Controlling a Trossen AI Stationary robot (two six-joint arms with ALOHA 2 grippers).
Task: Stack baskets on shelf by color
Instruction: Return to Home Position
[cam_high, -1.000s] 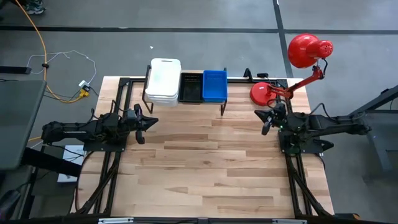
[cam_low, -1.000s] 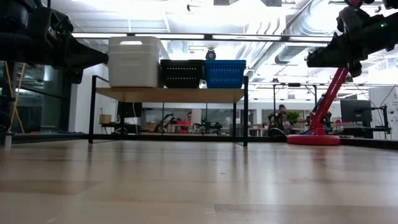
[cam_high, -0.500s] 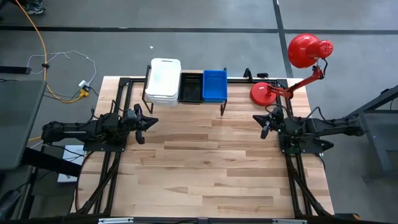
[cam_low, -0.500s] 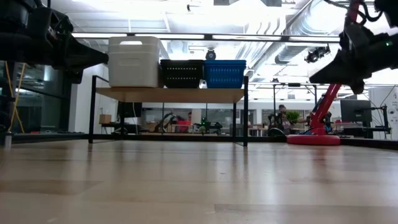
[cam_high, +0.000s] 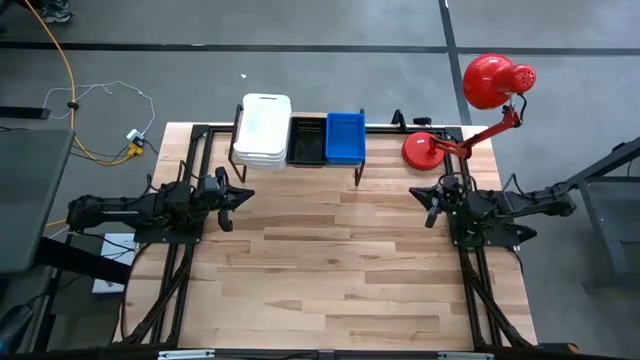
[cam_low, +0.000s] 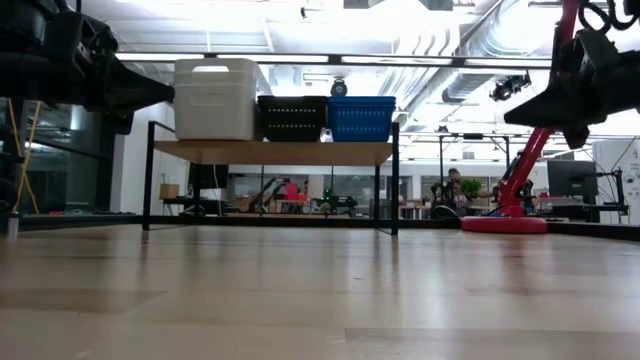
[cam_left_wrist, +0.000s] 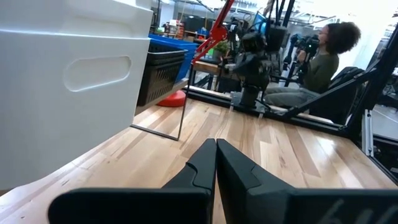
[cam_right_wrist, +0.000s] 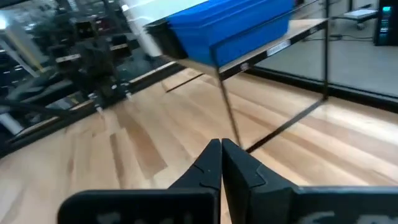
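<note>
The shelf (cam_high: 372, 158) stands at the table's far edge on thin black legs. On its wood top sit a white basket stack (cam_high: 264, 130), a black mesh basket (cam_high: 306, 141) and a blue basket (cam_high: 345, 137) side by side, also seen in the low view as white basket (cam_low: 214, 99), black basket (cam_low: 291, 118) and blue basket (cam_low: 361, 118). My left gripper (cam_high: 240, 194) hovers shut near the table's left edge, in front of the white stack. My right gripper (cam_high: 427, 201) hovers shut near the right edge, by the red lamp base. Both hold nothing.
A red desk lamp (cam_high: 490, 82) stands at the far right corner on its round base (cam_high: 421, 150). Bare wooden tabletop (cam_high: 340, 270) spreads between the arms and toward the near edge. People sit in the room beyond the table.
My right gripper has drawn back a little toward the table's right edge and dropped slightly, turning as it went. The left arm and the baskets have kept still.
</note>
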